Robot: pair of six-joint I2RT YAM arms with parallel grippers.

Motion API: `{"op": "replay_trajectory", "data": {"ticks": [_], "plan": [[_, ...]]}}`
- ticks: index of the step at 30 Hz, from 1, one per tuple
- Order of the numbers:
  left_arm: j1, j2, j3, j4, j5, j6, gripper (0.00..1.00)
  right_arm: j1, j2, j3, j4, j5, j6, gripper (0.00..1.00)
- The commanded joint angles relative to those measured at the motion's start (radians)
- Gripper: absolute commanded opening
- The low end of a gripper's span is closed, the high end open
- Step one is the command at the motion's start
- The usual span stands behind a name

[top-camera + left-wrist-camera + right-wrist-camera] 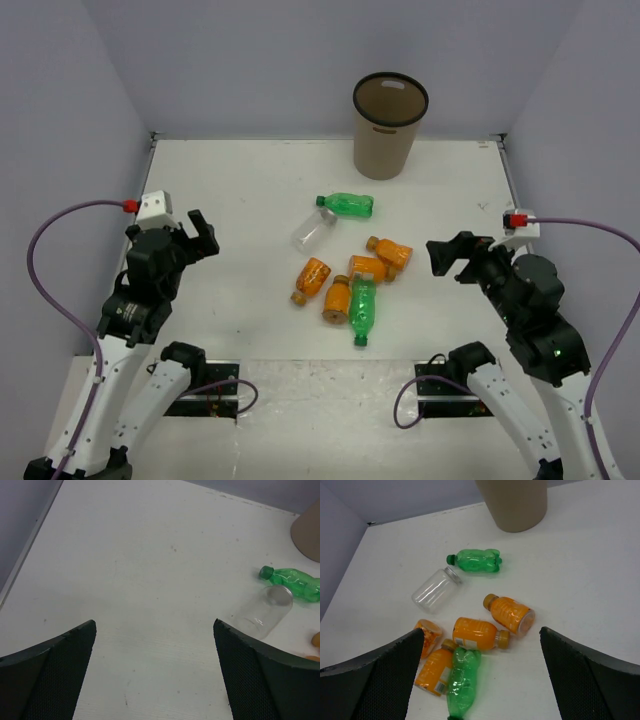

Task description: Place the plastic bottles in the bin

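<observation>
Several plastic bottles lie loose mid-table. A green bottle [347, 205] and a clear bottle [311, 231] lie at the far side of the group. Several orange bottles [390, 253] [312, 279] and a second green bottle [362, 310] lie nearer. The tan bin [384, 150] stands upright at the back, apart from them. My left gripper [200, 238] is open and empty, left of the group. My right gripper [445, 257] is open and empty, right of the orange bottles. The right wrist view shows the group [477, 633] and the bin [515, 502] beyond the fingers.
Grey walls close the white table [230, 180] on the left, right and back. The left wrist view shows bare table [150, 570], with the clear bottle [262, 612], the green bottle [292, 583] and the bin's side [310, 535] at its right edge.
</observation>
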Motion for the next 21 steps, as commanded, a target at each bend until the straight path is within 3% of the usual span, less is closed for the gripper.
{"op": "replay_trajectory", "data": {"ticks": [1,8,14,17,18,21], "plan": [[-0.005,-0.01,0.007,0.02,-0.02,-0.011,1.0,-0.002,-0.004,-0.012,0.042,0.008,0.017,0.99],[-0.005,-0.022,0.003,0.026,-0.017,-0.011,1.0,-0.002,0.041,-0.047,0.166,-0.088,0.081,0.99],[-0.005,-0.022,-0.003,0.035,-0.007,-0.008,1.0,0.001,0.234,-0.106,0.352,-0.402,0.253,0.99],[-0.005,-0.019,-0.003,0.037,-0.001,-0.006,1.0,0.14,0.406,-0.107,0.426,-0.293,0.348,0.99],[-0.005,-0.019,-0.005,0.037,0.001,-0.006,1.0,0.261,0.449,-0.095,0.429,-0.122,0.359,0.99],[-0.005,-0.026,-0.008,0.038,-0.005,-0.005,1.0,0.4,0.662,0.024,0.333,0.147,0.43,0.99]]}}
